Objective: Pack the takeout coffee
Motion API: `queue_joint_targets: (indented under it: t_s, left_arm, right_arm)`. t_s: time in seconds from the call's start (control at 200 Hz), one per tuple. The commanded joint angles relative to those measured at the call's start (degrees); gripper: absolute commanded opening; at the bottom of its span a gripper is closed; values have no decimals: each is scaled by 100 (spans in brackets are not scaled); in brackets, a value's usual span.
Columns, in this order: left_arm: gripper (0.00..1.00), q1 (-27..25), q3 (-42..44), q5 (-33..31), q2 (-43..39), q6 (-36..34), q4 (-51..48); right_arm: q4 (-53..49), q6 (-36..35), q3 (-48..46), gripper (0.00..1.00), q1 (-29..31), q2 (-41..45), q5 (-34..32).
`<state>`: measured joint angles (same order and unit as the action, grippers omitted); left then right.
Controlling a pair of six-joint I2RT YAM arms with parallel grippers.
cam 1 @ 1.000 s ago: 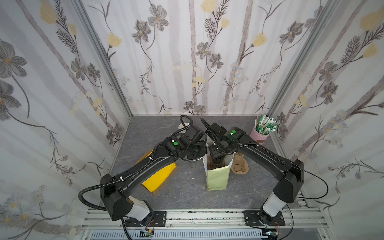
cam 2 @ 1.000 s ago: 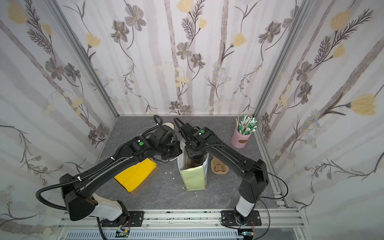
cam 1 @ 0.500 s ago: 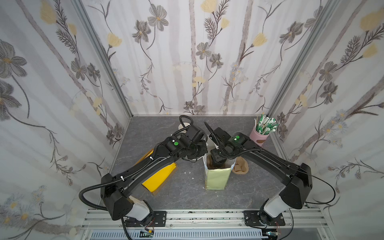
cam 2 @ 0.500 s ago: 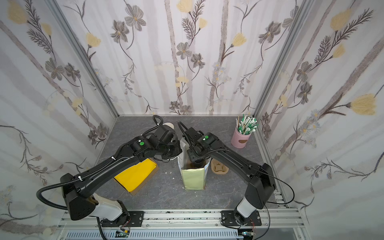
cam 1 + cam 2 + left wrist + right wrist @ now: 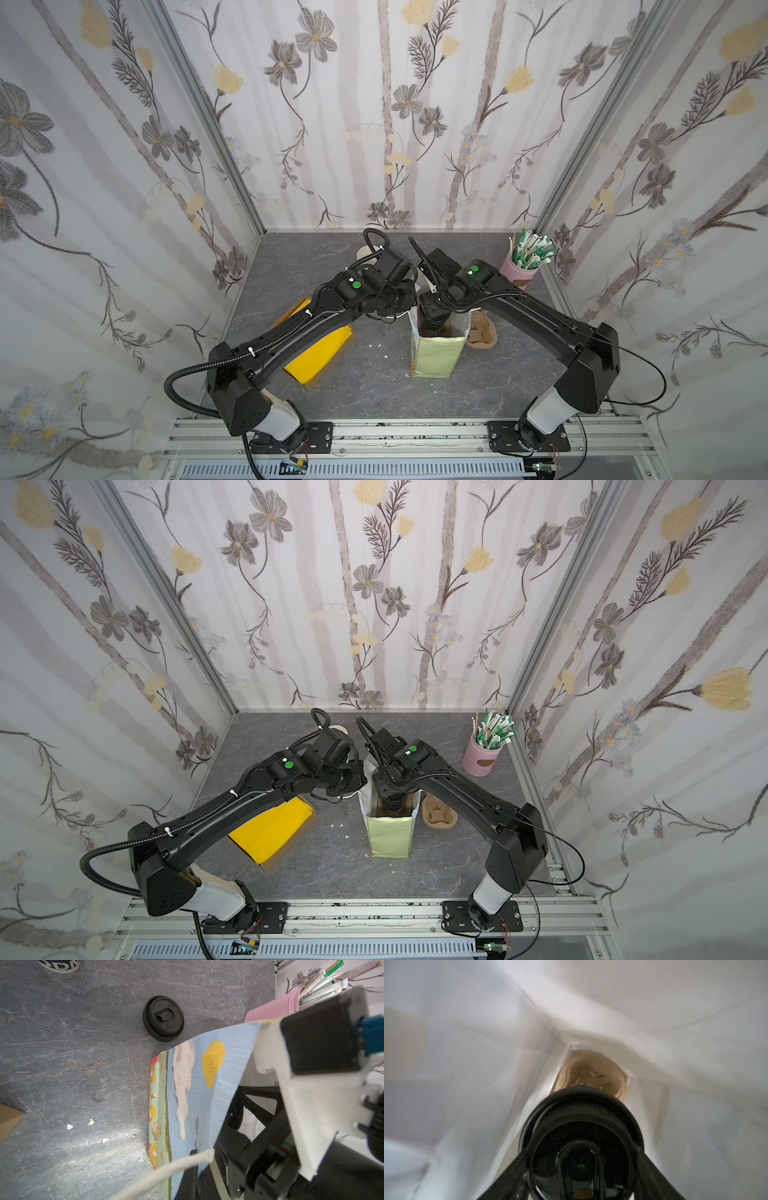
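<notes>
The takeout coffee (image 5: 581,1118), a black cup under its domed sip lid, hangs inside the standing paper bag (image 5: 436,357). My right gripper (image 5: 581,1169) is shut on it, one finger (image 5: 506,1180) at each side of the lid. In both top views that gripper (image 5: 392,802) reaches down through the bag's mouth. A brown pulp carrier (image 5: 593,1072) lies at the bag's bottom, below the cup. My left gripper (image 5: 400,308) is at the bag's left upper edge, shut on the bag beside its white rope handle (image 5: 176,1165). The cup's body is hidden.
A spare black lid (image 5: 163,1018) and a lettered black cup (image 5: 60,965) sit on the grey table behind the bag. A pink holder of sachets (image 5: 521,272) stands back right. A second pulp carrier (image 5: 482,334) lies right of the bag, a flat yellow bag (image 5: 320,353) to its left.
My right gripper has stayed down in the bag with the coffee. The left gripper has stayed at the bag's edge.
</notes>
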<state>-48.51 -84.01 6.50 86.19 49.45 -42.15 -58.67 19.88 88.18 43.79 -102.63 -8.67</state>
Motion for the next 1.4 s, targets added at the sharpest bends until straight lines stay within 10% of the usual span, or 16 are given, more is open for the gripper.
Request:
queue_joint_targets:
  t_s: [0.0, 1.399]
  left_arm:
    - [0, 10, -17, 51, 42, 15, 20]
    - [0, -161, 127, 23, 163, 279, 243]
  right_arm:
    - [5, -77, 148, 51, -32, 7, 122]
    - [-146, -488, 54, 52, -186, 360, 312]
